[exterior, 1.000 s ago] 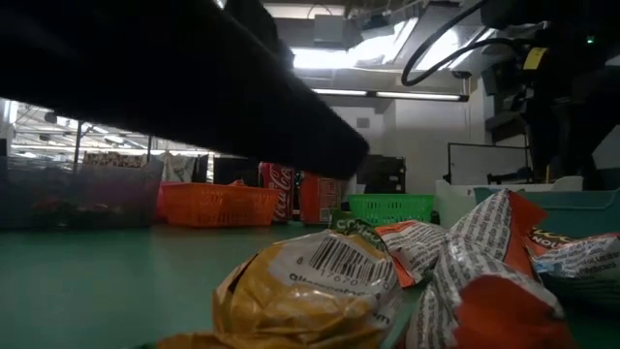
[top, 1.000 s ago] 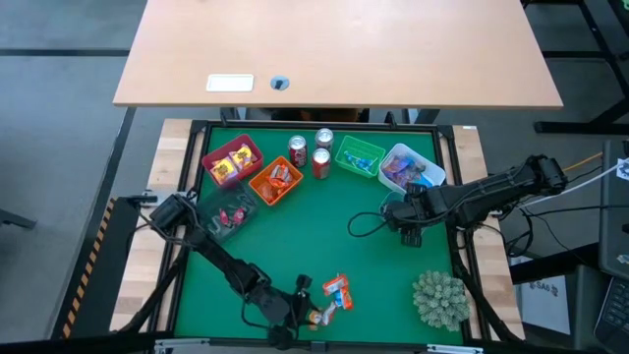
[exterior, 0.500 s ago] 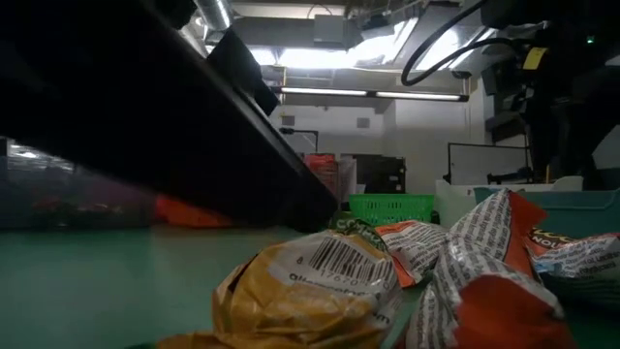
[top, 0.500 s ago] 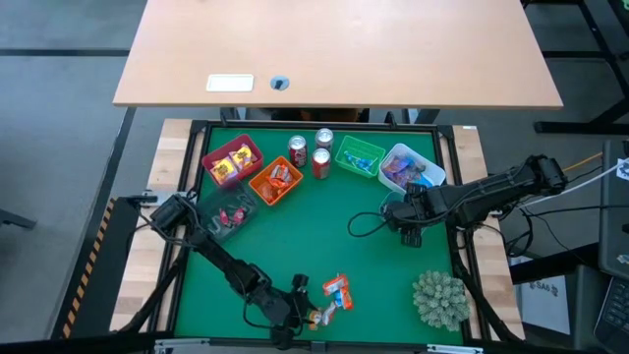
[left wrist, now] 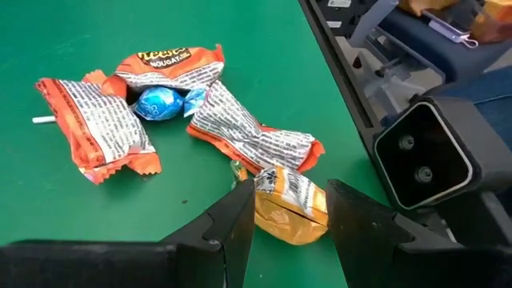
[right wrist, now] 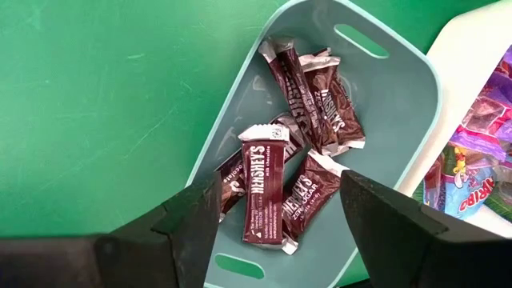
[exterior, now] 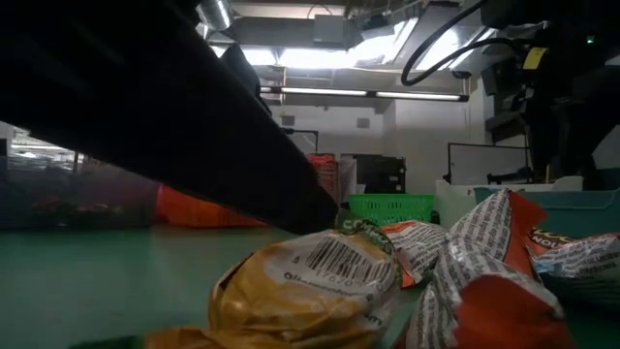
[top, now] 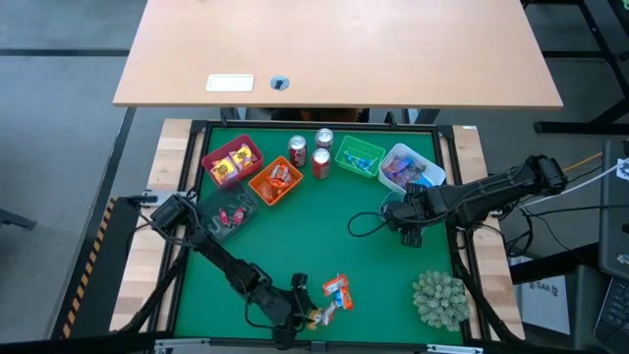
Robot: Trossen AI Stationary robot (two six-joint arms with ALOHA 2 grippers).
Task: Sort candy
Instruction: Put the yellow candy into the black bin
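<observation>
My left gripper (left wrist: 292,192) is low at the table's near edge (top: 303,307), part open around a yellow-wrapped candy (left wrist: 290,206) (exterior: 300,286). Just beyond it lie three orange-wrapped candies (left wrist: 94,120) (left wrist: 170,68) (left wrist: 250,138) and a blue ball lollipop (left wrist: 158,102), all flat on the green mat (top: 334,290). My right gripper (right wrist: 280,204) is open at the right side (top: 407,224). It hovers over a teal bin (right wrist: 400,104) holding several dark brown chocolate candies (right wrist: 264,184). My left gripper straddles the yellow candy across its width (left wrist: 276,210), one finger (left wrist: 240,220) on each side, coming from above at a slant. The candy still lies on the mat.
Along the far edge stand a red bin (top: 232,160), an orange bin (top: 276,180), a dark bin (top: 231,209), a green bin (top: 359,155), a white bin (top: 413,167) and red soda cans (top: 320,160). A spiky plant ball (top: 439,298) sits near right. The low camera housing (left wrist: 420,156) is beside the candy.
My left arm has come down toward the yellow candy at the near edge. In the low view it now hides one soda can and part of the orange bin. The yellow candy's wrapper has shifted slightly. My right arm has kept still.
</observation>
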